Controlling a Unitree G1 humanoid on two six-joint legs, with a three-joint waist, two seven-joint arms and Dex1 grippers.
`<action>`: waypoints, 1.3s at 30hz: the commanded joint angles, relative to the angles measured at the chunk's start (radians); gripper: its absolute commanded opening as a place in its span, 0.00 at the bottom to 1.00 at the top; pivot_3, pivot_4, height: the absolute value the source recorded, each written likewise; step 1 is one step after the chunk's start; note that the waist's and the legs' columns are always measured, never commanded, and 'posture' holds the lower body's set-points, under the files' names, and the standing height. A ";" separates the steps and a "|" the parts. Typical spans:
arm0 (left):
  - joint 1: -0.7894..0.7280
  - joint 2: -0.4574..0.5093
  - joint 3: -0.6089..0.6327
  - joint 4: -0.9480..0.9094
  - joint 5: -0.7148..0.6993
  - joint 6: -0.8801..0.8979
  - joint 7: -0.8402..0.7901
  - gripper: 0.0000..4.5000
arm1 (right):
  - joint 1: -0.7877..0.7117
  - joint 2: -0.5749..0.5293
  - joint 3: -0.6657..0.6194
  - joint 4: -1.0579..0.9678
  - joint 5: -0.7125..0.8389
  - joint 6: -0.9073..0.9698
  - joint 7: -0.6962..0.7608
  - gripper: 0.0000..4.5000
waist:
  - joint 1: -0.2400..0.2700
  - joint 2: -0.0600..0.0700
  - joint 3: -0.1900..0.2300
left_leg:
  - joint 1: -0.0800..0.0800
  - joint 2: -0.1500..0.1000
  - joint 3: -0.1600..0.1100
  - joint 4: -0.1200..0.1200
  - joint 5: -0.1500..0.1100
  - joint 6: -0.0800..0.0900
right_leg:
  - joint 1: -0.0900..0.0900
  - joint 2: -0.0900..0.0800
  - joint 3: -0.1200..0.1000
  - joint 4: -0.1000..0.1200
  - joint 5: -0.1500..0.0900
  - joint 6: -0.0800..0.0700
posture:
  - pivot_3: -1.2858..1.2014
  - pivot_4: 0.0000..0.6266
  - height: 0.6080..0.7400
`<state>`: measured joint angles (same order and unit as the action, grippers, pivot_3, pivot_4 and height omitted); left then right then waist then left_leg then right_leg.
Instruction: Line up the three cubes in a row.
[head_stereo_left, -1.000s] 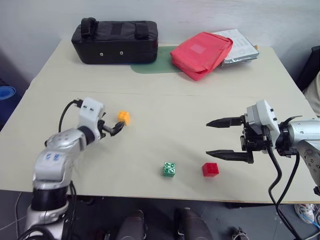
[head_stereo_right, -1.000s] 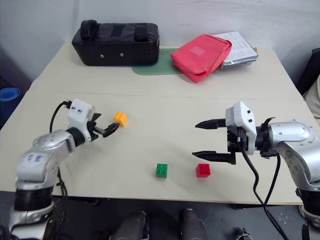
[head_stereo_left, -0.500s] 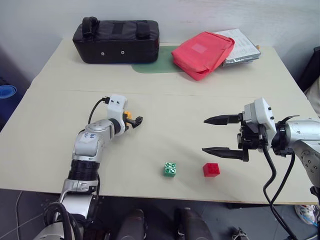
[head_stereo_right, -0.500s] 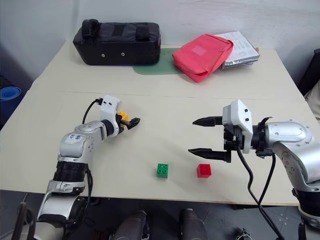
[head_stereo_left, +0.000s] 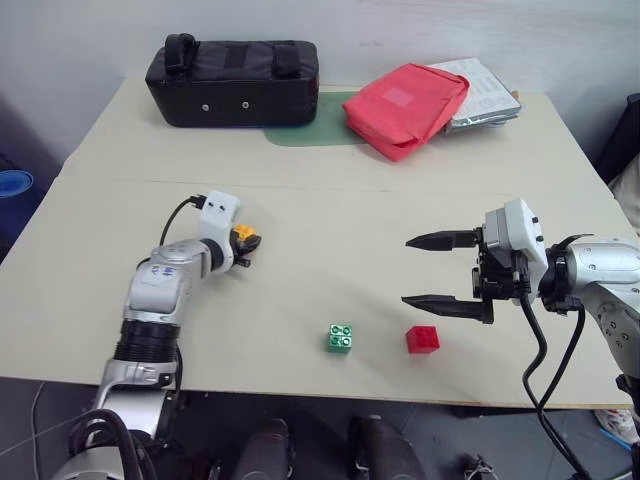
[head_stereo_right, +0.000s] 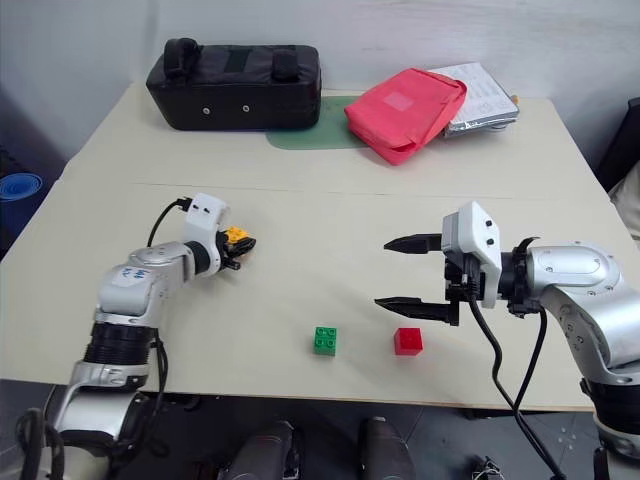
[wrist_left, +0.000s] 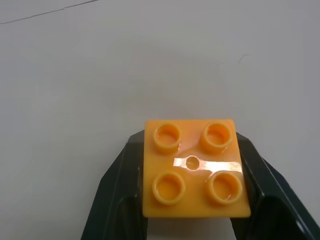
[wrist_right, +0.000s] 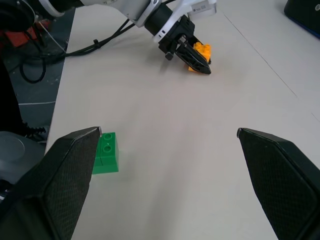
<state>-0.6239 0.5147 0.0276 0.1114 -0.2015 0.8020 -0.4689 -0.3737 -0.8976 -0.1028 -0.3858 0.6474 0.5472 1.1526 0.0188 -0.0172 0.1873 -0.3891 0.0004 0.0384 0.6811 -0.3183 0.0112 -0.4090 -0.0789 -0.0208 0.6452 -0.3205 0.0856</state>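
Gripping the orange-yellow cube (wrist_left: 195, 167) between its two black fingers, the left gripper (head_stereo_left: 243, 239) rests low on the table (head_stereo_left: 330, 200), left of and farther back than the green cube (head_stereo_left: 339, 338). The red cube (head_stereo_left: 422, 339) sits just right of the green one. Right of and above it, the right gripper (head_stereo_left: 428, 270) hangs spread wide, holding nothing.

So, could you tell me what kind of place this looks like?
Probably a lab or office test space: a plain beige table against a bare wall, holding a black case, a red pouch and papers.
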 joint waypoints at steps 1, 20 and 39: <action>0.039 0.084 -0.048 -0.143 -0.078 -0.163 -0.288 0.34 | 0.000 -0.019 0.001 -0.018 -0.001 -0.021 0.033 1.00 | 0.001 0.000 0.000 | 0.000 0.000 0.000 0.000 0.000 0.000 | 0.000 0.000 0.000 -0.001 0.000 0.000 | 0.52 0.24 1.00; 0.211 0.367 -0.227 -0.197 -0.043 -0.631 -0.919 0.34 | 0.257 -0.122 -0.049 -0.127 -0.037 -0.078 0.125 1.00 | -0.019 0.000 0.000 | 0.000 0.001 -0.001 -0.002 -0.003 0.005 | 0.001 -0.002 0.000 -0.004 -0.001 -0.002 | 0.52 0.24 1.00; 0.254 0.288 -0.230 -0.095 0.005 -0.754 -0.872 0.34 | 0.260 -0.120 -0.047 -0.135 -0.044 -0.081 0.105 1.00 | -0.020 0.000 0.000 | 0.001 0.001 -0.001 -0.002 -0.003 0.006 | 0.001 -0.001 0.000 -0.003 -0.001 -0.001 | 0.52 0.24 1.00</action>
<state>-0.3802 0.8076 -0.2069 0.0164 -0.2078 0.0800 -1.3528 -0.1057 -1.0056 -0.1267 -0.4967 0.5976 0.4794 1.2593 -0.0014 -0.0171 0.1873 -0.3885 0.0014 0.0374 0.6795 -0.3213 0.0168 -0.4082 -0.0800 -0.0205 0.6425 -0.3213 0.0841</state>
